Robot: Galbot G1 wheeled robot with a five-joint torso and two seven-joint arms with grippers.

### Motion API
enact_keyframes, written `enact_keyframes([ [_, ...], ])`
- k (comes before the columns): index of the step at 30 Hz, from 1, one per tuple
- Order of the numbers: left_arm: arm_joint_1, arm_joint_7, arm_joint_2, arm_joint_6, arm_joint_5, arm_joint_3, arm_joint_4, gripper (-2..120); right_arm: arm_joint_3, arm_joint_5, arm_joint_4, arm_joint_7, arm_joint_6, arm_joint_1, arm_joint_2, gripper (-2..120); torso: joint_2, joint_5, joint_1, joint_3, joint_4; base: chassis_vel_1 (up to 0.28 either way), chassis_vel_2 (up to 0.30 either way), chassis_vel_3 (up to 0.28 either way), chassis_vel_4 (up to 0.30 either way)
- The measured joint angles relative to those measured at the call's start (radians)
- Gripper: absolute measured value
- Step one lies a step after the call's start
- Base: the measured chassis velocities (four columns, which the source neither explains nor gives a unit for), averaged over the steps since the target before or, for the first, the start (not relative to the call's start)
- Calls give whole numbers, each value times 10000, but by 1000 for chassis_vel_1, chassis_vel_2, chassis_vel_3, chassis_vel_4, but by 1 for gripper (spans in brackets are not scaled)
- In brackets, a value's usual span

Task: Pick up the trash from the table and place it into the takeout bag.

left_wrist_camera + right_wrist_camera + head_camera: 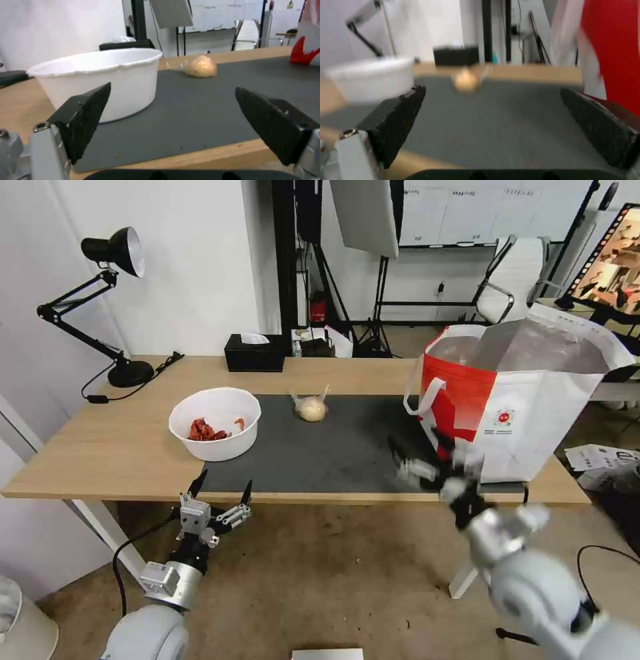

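Lower centre-right: I steer my right gripper [421,459], fingers spread, squarely toward the bagged lump [311,409]; left gripper [223,488] waits, spread.

Both arms were rounded silver-grey shells; each gripper, left gripper [222,488] and right gripper [417,448], had black textured tapered pads on screwed metal brackets, with black cables trailing

No writing can be read anywhere. The takeout bag [527,400] carries a small round red logo [504,418] on its white side with tiny lettering beneath it, too small to make out. The papers on the floor [597,457] show print that is illegible.
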Motion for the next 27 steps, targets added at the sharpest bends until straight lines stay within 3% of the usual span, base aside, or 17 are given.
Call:
enact_keyframes([
  [7, 15, 17, -7, -3, 23, 20, 24, 100, 60, -713, -343, -24, 90, -507, 344, 100, -1, -3, 0, 0, 3, 0, 0, 0, 0],
  [27, 86, 16, 13, 46, -6, 44, 48, 100, -521, -636, -569, 169, -176, -117, 271, 100, -1, -2, 1, 0, 1, 0, 0, 0, 0],
])
